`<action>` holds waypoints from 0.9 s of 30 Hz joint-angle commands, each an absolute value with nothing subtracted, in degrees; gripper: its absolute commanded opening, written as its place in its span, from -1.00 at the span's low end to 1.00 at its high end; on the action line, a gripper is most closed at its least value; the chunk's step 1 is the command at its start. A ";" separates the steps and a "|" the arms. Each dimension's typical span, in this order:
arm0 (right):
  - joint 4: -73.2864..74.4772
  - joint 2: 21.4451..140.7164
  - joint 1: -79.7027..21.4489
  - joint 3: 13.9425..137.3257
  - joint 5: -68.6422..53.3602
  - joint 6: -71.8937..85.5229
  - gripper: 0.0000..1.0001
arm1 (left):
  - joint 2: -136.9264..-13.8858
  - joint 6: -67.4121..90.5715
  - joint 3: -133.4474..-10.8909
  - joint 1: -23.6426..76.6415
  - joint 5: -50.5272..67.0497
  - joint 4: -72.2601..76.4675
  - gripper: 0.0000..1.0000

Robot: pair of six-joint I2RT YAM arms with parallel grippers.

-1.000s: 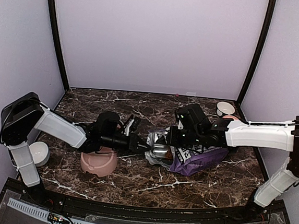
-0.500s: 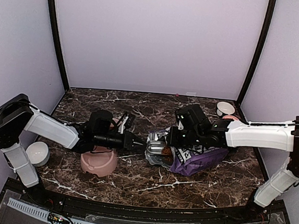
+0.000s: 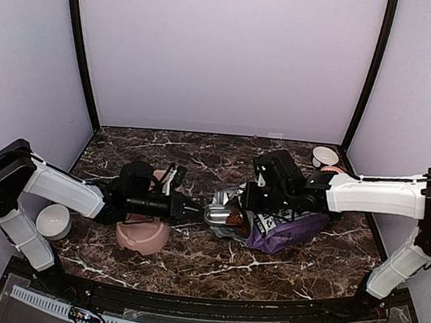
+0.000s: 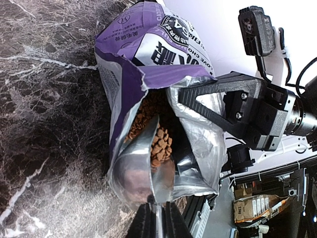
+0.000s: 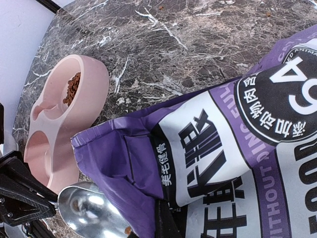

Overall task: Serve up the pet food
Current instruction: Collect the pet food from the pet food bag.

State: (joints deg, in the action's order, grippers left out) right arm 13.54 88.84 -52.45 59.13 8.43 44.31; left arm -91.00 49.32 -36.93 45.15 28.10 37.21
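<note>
My left gripper (image 4: 156,212) is shut on the handle of a shiny metal scoop (image 4: 142,173). The scoop lies at the open mouth of the purple-and-white bag (image 4: 153,49) with reddish-brown pet food (image 4: 161,144) in it. More kibble (image 4: 145,111) shows inside the bag. My right gripper (image 3: 255,199) is shut on the bag's upper lip (image 5: 148,163) and holds the mouth open. The pink double bowl (image 3: 142,236) sits under my left wrist, and one cup holds a little kibble (image 5: 73,88). In the top view the scoop (image 3: 218,216) lies between bowl and bag (image 3: 289,228).
A white bowl (image 3: 53,221) sits at the left edge by my left arm's base. Another white bowl (image 3: 325,156) stands at the back right corner. Purple walls close in the marble table (image 3: 192,261) on three sides.
My left arm has drawn back to the left, pulling the scoop out toward the bag's mouth with kibble in it. The right arm and bag have stayed still.
</note>
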 commanded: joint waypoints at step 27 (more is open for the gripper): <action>18.43 87.63 -51.48 61.27 12.98 43.51 -1.00 | -77.87 53.24 -28.83 43.34 26.37 41.13 -1.00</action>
